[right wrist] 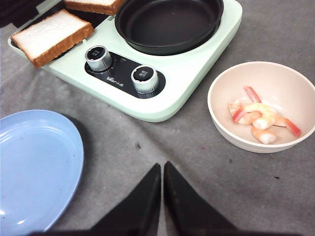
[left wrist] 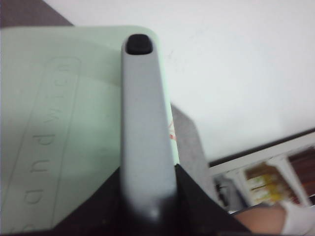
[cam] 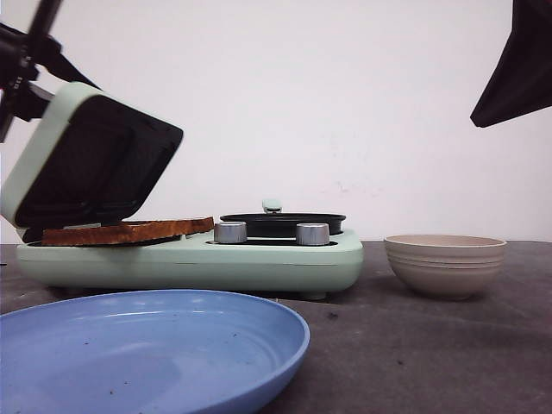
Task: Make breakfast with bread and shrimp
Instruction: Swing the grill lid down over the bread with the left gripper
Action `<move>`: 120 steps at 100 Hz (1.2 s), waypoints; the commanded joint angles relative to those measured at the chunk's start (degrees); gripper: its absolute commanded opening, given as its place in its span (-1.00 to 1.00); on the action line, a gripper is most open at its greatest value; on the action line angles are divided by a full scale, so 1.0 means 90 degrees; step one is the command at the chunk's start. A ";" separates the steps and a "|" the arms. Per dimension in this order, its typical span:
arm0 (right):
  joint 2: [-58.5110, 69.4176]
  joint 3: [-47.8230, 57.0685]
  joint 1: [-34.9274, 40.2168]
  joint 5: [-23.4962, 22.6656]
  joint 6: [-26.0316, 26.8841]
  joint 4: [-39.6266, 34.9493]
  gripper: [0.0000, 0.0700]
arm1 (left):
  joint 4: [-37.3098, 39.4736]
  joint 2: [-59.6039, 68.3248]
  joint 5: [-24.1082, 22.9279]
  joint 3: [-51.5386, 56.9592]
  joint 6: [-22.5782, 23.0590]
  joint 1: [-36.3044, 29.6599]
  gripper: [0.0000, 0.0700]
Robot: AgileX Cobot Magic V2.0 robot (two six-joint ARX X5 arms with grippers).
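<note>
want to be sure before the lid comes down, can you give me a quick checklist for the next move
1. Mint-green sandwich maker lid raised: ok.
2. Left hand on the grey lid handle: ok.
3. Two white bread slices lying flat on the lower grill: ok.
4. Black round pan bare: ok.
5. Pink shrimp in the beige bowl, none on the bread: ok.
6. Right hand shut, holding nothing, clear of the blue plate: ok.
</note>
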 commanded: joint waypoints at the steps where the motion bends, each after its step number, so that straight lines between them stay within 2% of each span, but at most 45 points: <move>1: 0.0044 0.0017 0.0056 0.0000 0.0078 0.0068 -1.00 | -0.0418 0.0219 -0.0447 -0.0024 0.0816 -0.0041 -0.98; 27: 0.0044 0.0017 0.0056 0.0002 0.0090 0.0070 -1.00 | -0.1311 0.0219 -0.1462 -0.0024 0.2113 -0.0840 -0.98; 46: 0.0044 0.0017 0.0056 0.0002 0.0092 0.0070 -1.00 | -0.1744 0.0219 -0.2110 -0.0024 0.2846 -0.1302 -0.98; 58: 0.0044 0.0017 0.0056 0.0002 0.0095 0.0070 -1.00 | -0.1911 0.0238 -0.2487 -0.0024 0.3143 -0.1503 -0.98; 77: 0.0044 0.0017 0.0056 0.0002 0.0119 0.0070 -1.00 | -0.2164 0.0379 -0.2764 -0.0024 0.3502 -0.1688 -0.98; 102: 0.0044 0.0017 0.0056 0.0002 0.0138 0.0061 -1.00 | -0.2382 0.0724 -0.2856 -0.0024 0.3519 -0.1727 -0.91; 108: 0.0044 0.0017 0.0056 0.0000 0.0138 0.0046 -1.00 | -0.2414 0.0797 -0.2856 -0.0024 0.3519 -0.1727 -0.81; 120: 0.0044 0.0017 0.0056 0.0002 0.0138 0.0024 -1.00 | -0.2419 0.0838 -0.2856 -0.0024 0.3517 -0.1727 -0.23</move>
